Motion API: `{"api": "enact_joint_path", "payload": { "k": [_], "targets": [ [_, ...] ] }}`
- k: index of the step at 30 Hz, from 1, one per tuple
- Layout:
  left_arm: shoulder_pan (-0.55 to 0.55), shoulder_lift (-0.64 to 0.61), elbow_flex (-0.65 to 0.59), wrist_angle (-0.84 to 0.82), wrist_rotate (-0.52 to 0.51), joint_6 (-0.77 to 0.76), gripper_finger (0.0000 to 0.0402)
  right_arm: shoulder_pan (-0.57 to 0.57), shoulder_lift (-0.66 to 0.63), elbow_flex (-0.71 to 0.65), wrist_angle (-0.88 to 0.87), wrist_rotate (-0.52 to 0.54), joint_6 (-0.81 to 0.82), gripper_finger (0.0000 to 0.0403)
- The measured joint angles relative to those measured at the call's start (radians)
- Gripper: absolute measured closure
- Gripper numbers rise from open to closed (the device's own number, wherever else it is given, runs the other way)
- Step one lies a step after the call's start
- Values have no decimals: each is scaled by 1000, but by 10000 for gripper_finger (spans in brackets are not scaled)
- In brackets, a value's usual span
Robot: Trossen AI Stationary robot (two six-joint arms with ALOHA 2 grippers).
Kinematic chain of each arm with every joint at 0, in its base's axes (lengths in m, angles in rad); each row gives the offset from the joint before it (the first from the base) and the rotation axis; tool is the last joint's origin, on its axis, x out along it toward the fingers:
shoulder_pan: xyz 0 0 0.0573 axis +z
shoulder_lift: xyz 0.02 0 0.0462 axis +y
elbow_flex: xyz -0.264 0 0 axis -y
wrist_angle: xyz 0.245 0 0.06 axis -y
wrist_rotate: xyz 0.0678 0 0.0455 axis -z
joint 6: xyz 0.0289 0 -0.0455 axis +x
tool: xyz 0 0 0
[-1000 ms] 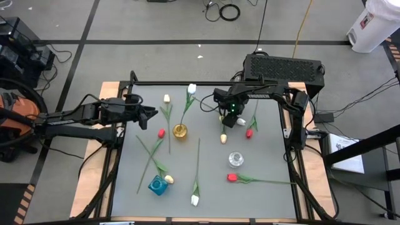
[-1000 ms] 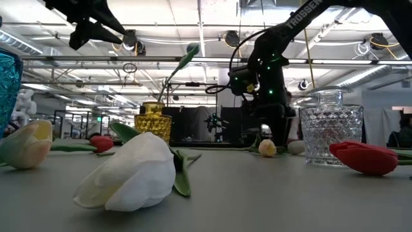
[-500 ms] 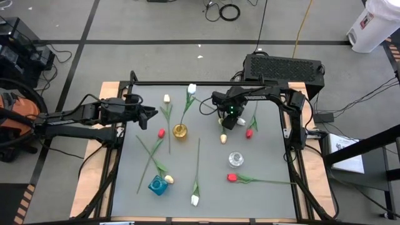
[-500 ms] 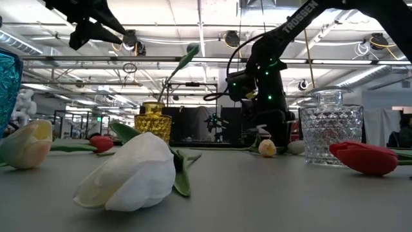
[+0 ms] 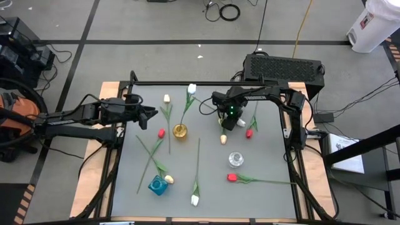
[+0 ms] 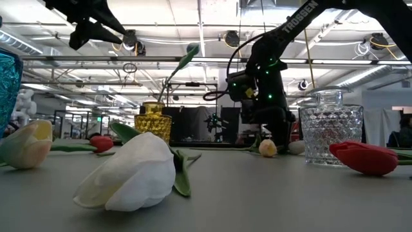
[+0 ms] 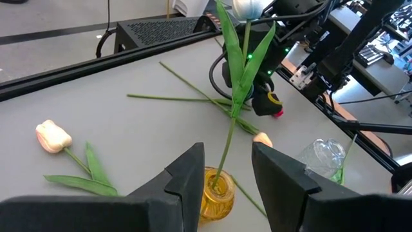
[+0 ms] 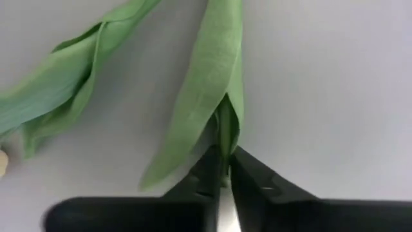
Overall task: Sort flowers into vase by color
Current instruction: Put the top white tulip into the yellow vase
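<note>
Several tulips lie flat on the grey table [image 5: 262,200]. My right gripper [image 5: 228,122] points down over the far middle, shut on the green stem of a tulip whose white head [image 5: 223,138] lies just to the right. A red tulip [image 5: 249,133] lies to its right. A white tulip [image 5: 192,89] stands with its stem in the gold vase [image 5: 180,131]. My left gripper [image 7: 225,174] hangs open in the air over the table's left side, holding nothing. My right gripper [image 8: 225,161] pinches the white tulip's thin stem [image 8: 225,132] between its two fingers, where a long leaf wraps it. The fingers come from above, pointing down, and lie across the stem. The tulip lies on the table, with its head [image 6: 267,147] down on the surface.
A clear glass vase [image 5: 235,159] stands near the right gripper, and a blue vase [image 5: 157,185] stands at the near left. More tulips lie around: pale yellow [image 5: 167,98], red [image 5: 161,133], red [image 5: 232,177], white [image 5: 194,200]. A black box [image 5: 284,65] sits beyond the far edge.
</note>
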Motion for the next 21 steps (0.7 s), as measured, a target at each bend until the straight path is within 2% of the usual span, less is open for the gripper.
{"api": "enact_joint_path", "payload": {
  "k": [2, 21],
  "targets": [
    [0, 0, 0, 0, 0, 0, 265, 0, 0, 0, -1, 0, 0, 396],
    [0, 0, 0, 0, -3, 29, 265, 12, 0, 11, -172, 6, -64, 402]
  ]
}}
